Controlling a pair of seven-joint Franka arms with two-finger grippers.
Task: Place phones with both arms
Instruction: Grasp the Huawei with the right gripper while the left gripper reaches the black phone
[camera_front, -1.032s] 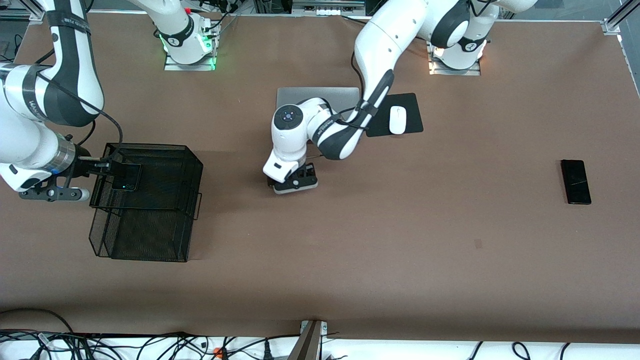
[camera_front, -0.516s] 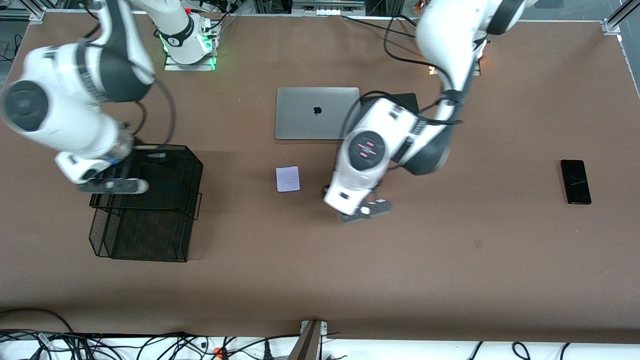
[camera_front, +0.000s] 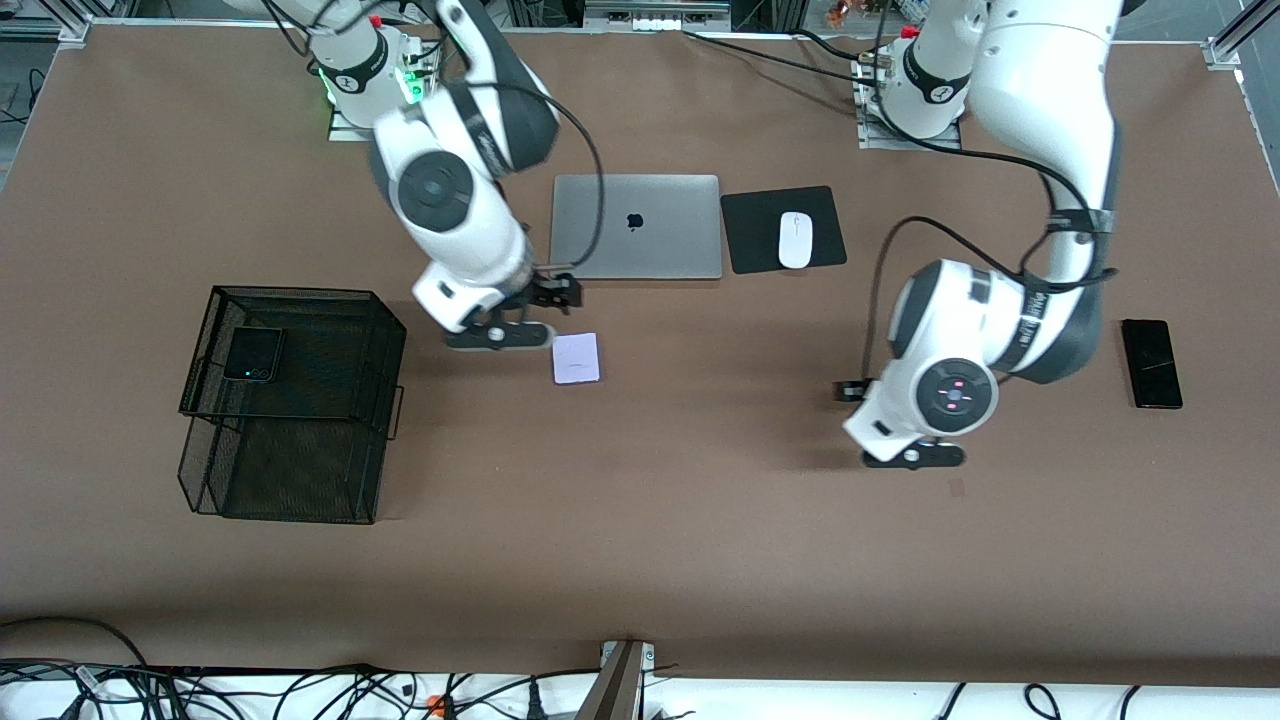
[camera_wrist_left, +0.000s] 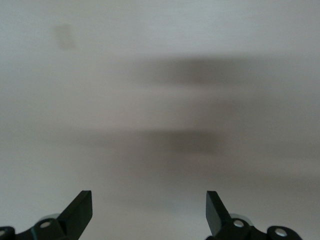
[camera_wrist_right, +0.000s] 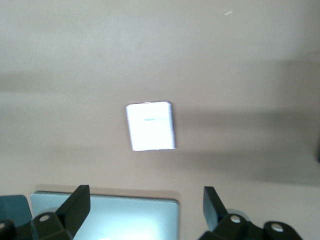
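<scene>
The small black phone (camera_front: 252, 355) lies in the upper tray of the black wire basket (camera_front: 300, 294). A white phone (camera_front: 576, 358) (camera_wrist_right: 150, 126) lies flat on the table, a little nearer the front camera than the laptop. The long black phone (camera_front: 1151, 363) lies toward the left arm's end of the table. My right gripper (camera_front: 556, 291) (camera_wrist_right: 146, 200) hangs open and holds nothing, over the table between the laptop's edge and the white phone. My left gripper (camera_front: 849, 390) (camera_wrist_left: 149, 205) is open over bare table between the white phone and the long black one.
A shut silver laptop (camera_front: 636, 226) (camera_wrist_right: 105, 217) lies at the middle of the table. Beside it a white mouse (camera_front: 795, 240) sits on a black pad (camera_front: 830, 215). The basket has a lower tray (camera_front: 290, 480) nearer the front camera.
My right arm left the black phone in the basket and swung over to the white phone. My left arm moved off the white phone toward the long black phone.
</scene>
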